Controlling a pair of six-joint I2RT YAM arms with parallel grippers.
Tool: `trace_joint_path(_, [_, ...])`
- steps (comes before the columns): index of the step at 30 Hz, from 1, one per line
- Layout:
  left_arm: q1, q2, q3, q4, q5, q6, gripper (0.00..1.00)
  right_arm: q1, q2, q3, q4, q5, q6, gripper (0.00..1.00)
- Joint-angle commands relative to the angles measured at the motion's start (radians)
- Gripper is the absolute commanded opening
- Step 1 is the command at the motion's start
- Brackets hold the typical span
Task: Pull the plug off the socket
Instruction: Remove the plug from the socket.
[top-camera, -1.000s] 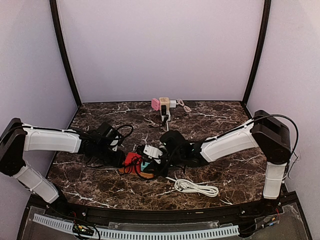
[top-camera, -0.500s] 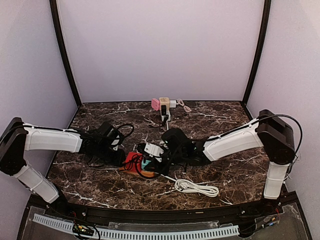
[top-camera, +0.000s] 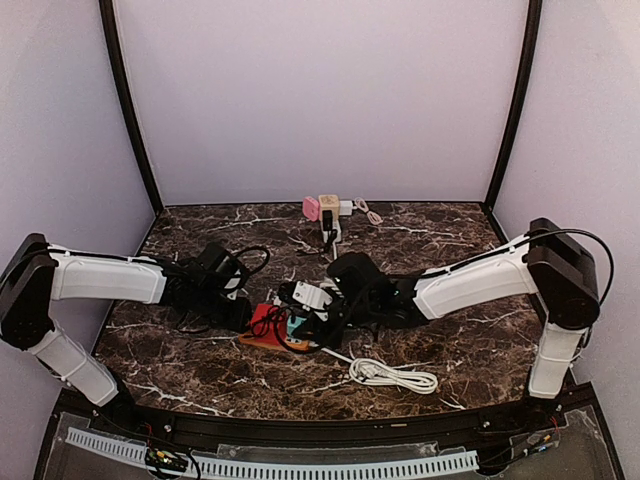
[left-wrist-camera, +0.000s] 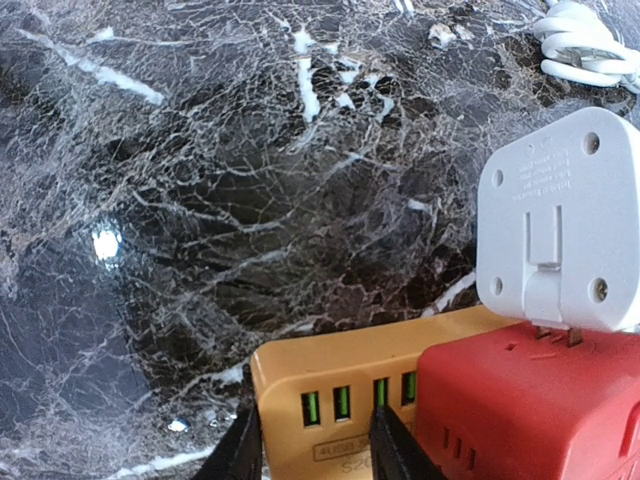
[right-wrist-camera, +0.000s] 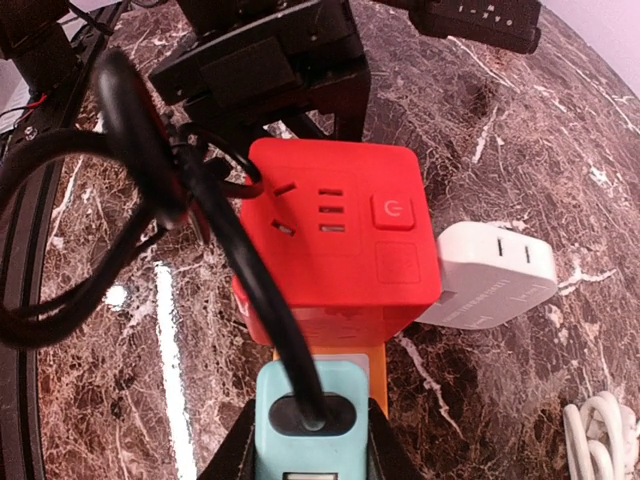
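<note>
An orange socket strip (left-wrist-camera: 330, 375) with green USB ports lies on the marble table, and a red cube socket (right-wrist-camera: 335, 240) sits on it. A white adapter (right-wrist-camera: 490, 275) is plugged into the red cube's side. A teal plug (right-wrist-camera: 310, 415) with a black cable (right-wrist-camera: 230, 240) is held just above the orange strip's end. My left gripper (left-wrist-camera: 315, 445) is shut on the orange strip's USB end. My right gripper (right-wrist-camera: 310, 450) is shut on the teal plug. In the top view the two grippers, left (top-camera: 240, 314) and right (top-camera: 302, 326), meet around the red cube (top-camera: 264, 318).
A coiled white cable (top-camera: 392, 374) lies near the front, right of the grippers. Pink (top-camera: 311, 208) and beige (top-camera: 329, 204) cube sockets with a white adapter stand at the back wall. Black cables (top-camera: 250, 262) loop beside the left wrist.
My right gripper, with the teal plug, has shifted slightly away from the front edge, but the white adapter has stayed in the red cube. My left arm has barely moved.
</note>
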Motion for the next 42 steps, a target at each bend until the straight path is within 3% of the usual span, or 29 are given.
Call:
trace_joint_path(1, [0.0,0.044,-0.021,-0.127,-0.055,0.008,0.37,-0.005,-0.075,-0.025,-0.001,0.001,0.021,0.0])
trace_joint_path(11, [0.0,-0.065,0.026,-0.168,-0.089,0.013,0.48,-0.015,-0.156,-0.043,-0.001,-0.027,0.069,0.0])
trace_joint_path(17, [0.001,-0.186,0.066,-0.216,-0.15,0.014,0.64,-0.04,-0.201,-0.02,0.003,-0.074,0.131,0.0])
trace_joint_path(23, [0.003,-0.326,0.132,-0.328,-0.305,0.038,0.81,-0.063,-0.213,0.044,-0.031,-0.084,0.22,0.0])
trace_joint_path(27, [0.003,-0.503,0.105,-0.29,-0.319,0.059,0.83,-0.072,-0.202,0.108,-0.077,-0.084,0.283,0.0])
trace_joint_path(32, [0.002,-0.758,-0.036,-0.072,-0.145,0.115,0.81,-0.08,-0.177,0.188,-0.093,-0.117,0.408,0.0])
trace_joint_path(37, [-0.017,-0.85,-0.095,0.004,-0.07,0.182,0.78,-0.08,-0.154,0.245,-0.092,-0.145,0.534,0.0])
trace_joint_path(42, [-0.085,-0.854,-0.089,0.037,-0.103,0.264,0.79,-0.081,-0.15,0.27,-0.09,-0.138,0.649,0.0])
